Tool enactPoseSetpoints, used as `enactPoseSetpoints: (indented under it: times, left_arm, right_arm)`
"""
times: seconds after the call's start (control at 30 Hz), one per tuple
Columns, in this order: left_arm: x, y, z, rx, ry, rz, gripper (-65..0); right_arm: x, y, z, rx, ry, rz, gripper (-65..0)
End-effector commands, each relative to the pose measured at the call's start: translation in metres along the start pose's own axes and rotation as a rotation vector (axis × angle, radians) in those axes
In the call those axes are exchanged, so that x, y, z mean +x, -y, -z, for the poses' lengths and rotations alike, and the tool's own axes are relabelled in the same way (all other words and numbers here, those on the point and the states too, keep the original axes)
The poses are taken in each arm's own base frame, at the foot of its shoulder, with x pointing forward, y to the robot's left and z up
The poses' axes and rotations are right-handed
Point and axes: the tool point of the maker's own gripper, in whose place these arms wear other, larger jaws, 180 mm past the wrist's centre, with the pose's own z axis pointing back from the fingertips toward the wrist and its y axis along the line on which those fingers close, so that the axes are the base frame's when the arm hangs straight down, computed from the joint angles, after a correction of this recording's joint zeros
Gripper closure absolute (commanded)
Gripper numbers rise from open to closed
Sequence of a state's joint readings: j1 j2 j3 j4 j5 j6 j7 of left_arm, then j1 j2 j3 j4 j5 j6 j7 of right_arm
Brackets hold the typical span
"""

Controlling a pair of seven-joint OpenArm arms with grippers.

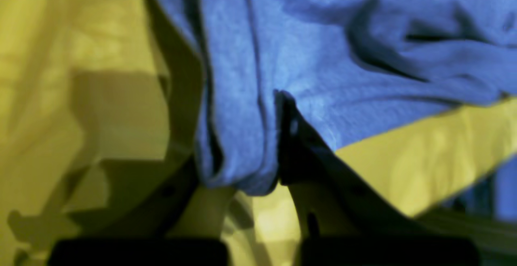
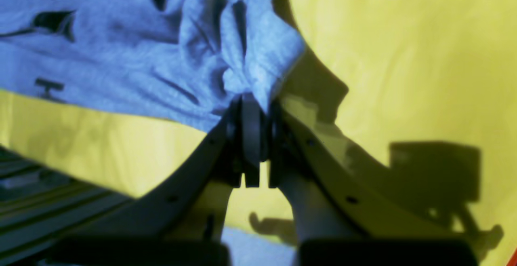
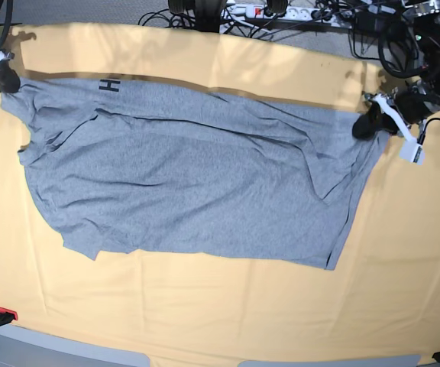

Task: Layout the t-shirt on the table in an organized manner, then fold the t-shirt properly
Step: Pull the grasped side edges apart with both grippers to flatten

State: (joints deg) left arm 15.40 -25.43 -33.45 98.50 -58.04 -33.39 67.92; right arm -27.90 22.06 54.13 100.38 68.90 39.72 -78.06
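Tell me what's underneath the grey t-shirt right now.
Beneath the large heather-grey cotton t-shirt only the pale yellow-orange cloth-covered table shows, around every edge. Whatever lies under its middle is covered. The left gripper and right gripper pinch its far corners.

T-shirt (image 3: pixel 197 176) held spread over table (image 3: pixel 228 321) (wrinkled); grippers at far corners, left (image 3: pixel 369 122), right (image 3: pixel 6 78).

t-shirt (image 3: pixel 197 172) held spread over table (image 3: pixel 228 313)

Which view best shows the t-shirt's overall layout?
The base view: the whole t-shirt is held spread over the table. The wrist views show only bunched corners, pinched by the left gripper and right gripper.
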Motion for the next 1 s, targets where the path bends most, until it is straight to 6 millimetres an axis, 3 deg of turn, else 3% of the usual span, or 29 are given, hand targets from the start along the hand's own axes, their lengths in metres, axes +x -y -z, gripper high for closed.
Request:
enactPoseSetpoints:
  times: [0.0,0.23,0.53,0.67,0.97]
  left_arm:
    - [0.013,0.0,-0.009,-0.014,0.027,0.037,0.0]
    - [0.01,0.009,-0.028,-0.104,-0.043,0.108,0.0]
    - [-0.02,0.028,-0.045,-0.227,-0.135,0.085,0.0]
    - [-0.028,0.026,-0.049,-0.221,-0.17,0.084,0.0]
    - [-0.019,0.015,-0.06,-0.191,-0.205,0.135,0.0]
  right_arm:
    - [0.009,0.001,-0.006,-0.003,0.014,-0.031,0.0]
    - [-0.003,-0.004,-0.009,0.024,-0.02,-0.018,0.0]
    - [-0.019,-0.009,-0.015,0.053,-0.049,0.008,0.0]
    - [-0.031,-0.016,-0.021,0.089,-0.064,0.032,0.0]
    - [-0.049,-0.018,-0.028,0.095,-0.106,0.055,0.0]
